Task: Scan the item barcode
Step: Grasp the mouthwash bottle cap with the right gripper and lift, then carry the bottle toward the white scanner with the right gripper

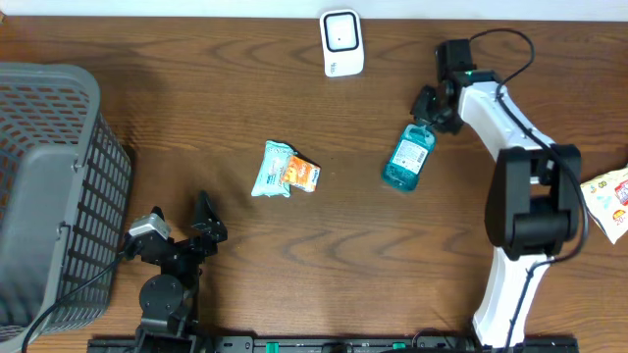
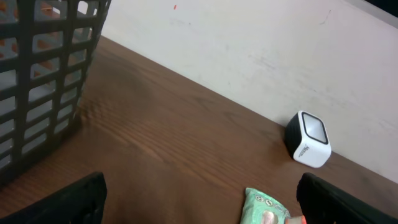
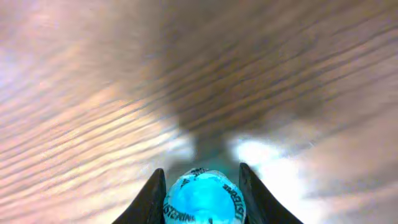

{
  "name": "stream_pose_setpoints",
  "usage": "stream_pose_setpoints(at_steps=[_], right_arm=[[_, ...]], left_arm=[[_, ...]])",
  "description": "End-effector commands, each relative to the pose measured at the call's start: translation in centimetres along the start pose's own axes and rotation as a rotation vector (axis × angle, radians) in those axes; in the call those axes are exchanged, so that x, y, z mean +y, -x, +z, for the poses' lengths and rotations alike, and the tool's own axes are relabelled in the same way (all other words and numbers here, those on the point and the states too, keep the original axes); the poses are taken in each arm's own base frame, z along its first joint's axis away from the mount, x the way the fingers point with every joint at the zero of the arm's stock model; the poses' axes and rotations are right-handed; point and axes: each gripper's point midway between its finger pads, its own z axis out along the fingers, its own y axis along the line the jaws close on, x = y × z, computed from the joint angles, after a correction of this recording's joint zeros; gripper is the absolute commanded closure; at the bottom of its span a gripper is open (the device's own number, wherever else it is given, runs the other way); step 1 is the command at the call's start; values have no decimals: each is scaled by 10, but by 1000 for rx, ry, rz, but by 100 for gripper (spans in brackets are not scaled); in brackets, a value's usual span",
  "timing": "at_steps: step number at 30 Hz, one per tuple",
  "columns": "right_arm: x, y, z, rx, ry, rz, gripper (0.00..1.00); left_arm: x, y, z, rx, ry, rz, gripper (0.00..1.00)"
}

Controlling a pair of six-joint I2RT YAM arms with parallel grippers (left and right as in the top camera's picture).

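**Item:** mouthwash bottle (image 1: 406, 160), clear blue-green plastic with liquid inside and a printed label on its body.

**Location:** right half of the table (image 1: 294, 265), below and to the right of the white scanner (image 1: 341, 42) and well apart from it. Its neck points up toward my right gripper (image 1: 425, 120) and its base points away. I cannot tell from these views whether it lies flat on the wood or is tipped just off it.

**Held by:** my right gripper, closed on the cap end. In the right wrist view my fingers (image 3: 155, 193) sit tight against either side of the round top, with no gap showing.

**Handling, as I judge it:**
- Weight: fairly heavy for its size, with the liquid sitting below the grip, so it is likely to swing or sag from the neck.
- Stiffness: the cap and neck are rigid and are the soundest place to hold. The body walls probably give under a squeeze.
- Surface: smooth round plastic that could slip or twist in the jaws, so I want a firm, centred hold.
- Fragility: low, though a drop could make it roll.
- Barcode: visible in the overhead view. It is on the label, so the bottle may need turning to face the scanner.

**Other hand:** my left gripper (image 1: 182, 227) is spread wide and holds nothing, low on the left near the grey basket (image 1: 59, 108).

**Also present:** snack packets (image 1: 285, 170) at mid-table and another packet (image 1: 608, 201) at the right edge.
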Motion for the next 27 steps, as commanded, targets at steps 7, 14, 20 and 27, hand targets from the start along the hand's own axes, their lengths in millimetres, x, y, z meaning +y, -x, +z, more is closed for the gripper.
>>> stream_pose_setpoints(at_steps=[7,14,20,27], right_arm=[[30,23,-110,-172,121,-89,96],[39,9,-116,-155,115,-121,97],[52,-4,-115,-146,109,-182,97],[62,-12,-117,-179,58,-246,97]], left_arm=[[9,-15,1,41,32,5,2],[9,-15,1,41,32,5,2],[9,-15,1,41,32,5,2],[9,-15,1,41,32,5,2]])
